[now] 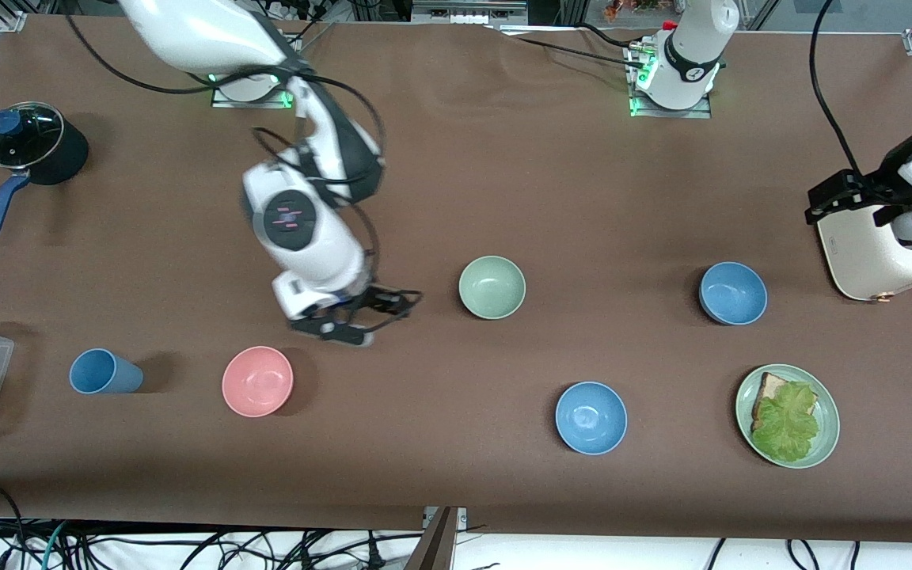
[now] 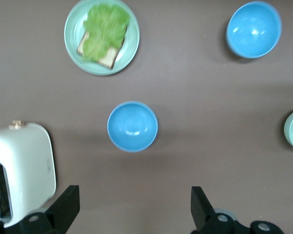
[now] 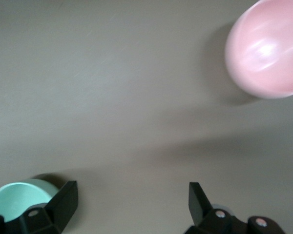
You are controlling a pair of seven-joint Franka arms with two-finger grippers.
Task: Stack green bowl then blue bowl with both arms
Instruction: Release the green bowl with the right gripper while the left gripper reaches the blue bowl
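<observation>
Both tools gape empty: right tool [image 1: 361,317] hangs beside the small matte sage-green bowl [image 1: 492,287], left tool [image 2: 132,207] over the white toaster [image 1: 875,249], both moving

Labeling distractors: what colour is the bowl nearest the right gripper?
Pink: the pink bowl, plain with no pattern, sits by the right gripper. Front view shows it best.
</observation>
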